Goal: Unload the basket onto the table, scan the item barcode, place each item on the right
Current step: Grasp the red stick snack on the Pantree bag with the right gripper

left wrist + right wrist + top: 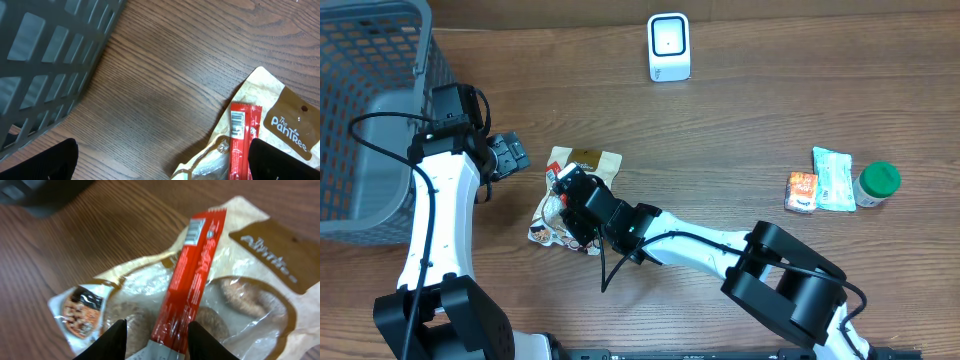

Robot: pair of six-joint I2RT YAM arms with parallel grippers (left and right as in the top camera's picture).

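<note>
R fingers (114, 341) astride 1 red stick (192, 275), atop 1 snack pouch (250, 305)

Count: one basket (380, 60), one scanner (669, 46), one snack pouch (588, 160), one red stick packet (192, 280), one orange box (802, 191), one sachet (834, 178), one jar (877, 183).

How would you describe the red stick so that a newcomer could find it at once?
Start at the grey basket on the left of the table; just right of it lies a tan snack bag. The stick lies lengthwise on that bag. It is the only narrow, bright red packet there, with a white barcode patch at one end.
</note>
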